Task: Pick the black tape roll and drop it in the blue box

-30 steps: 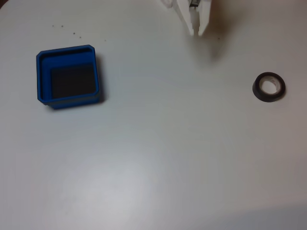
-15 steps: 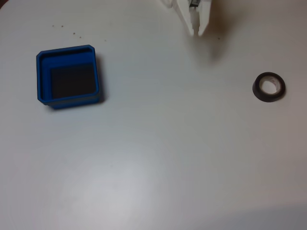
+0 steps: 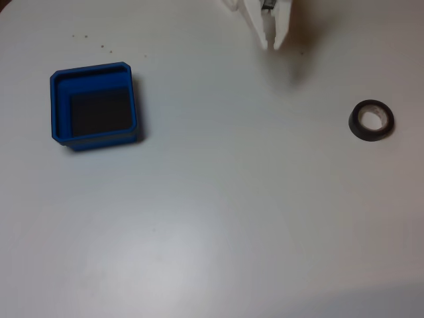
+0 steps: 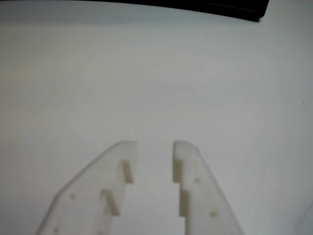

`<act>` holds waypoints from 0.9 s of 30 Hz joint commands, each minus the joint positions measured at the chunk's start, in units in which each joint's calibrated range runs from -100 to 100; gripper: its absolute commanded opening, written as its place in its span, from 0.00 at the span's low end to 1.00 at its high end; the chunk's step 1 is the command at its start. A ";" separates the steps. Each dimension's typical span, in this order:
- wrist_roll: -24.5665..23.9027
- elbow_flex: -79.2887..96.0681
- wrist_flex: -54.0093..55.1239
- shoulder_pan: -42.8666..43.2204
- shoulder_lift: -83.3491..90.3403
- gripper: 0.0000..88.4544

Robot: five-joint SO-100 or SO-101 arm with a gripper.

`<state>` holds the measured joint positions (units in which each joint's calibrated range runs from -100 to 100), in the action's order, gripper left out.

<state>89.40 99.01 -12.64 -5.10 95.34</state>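
gripper: white fingers parted by a narrow gap, nothing between them; in the fixed view it pokes in at the top edge, over bare table
black tape roll: flat on the white table, far right, well apart from gripper
blue box: far left; dark floor, nothing inside

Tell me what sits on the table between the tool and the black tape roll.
Nothing. In the fixed view, the stretch from the tool to the black tape roll is bare white table.
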 commanded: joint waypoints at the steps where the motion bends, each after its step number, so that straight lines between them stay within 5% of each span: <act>1: 0.09 0.81 0.68 -0.03 3.07 0.01; 14: -0.35 0.81 0.68 1.73 2.98 0.01; 27: -0.35 0.90 0.68 21.76 2.98 0.01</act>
<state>89.23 99.01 -12.64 13.31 95.34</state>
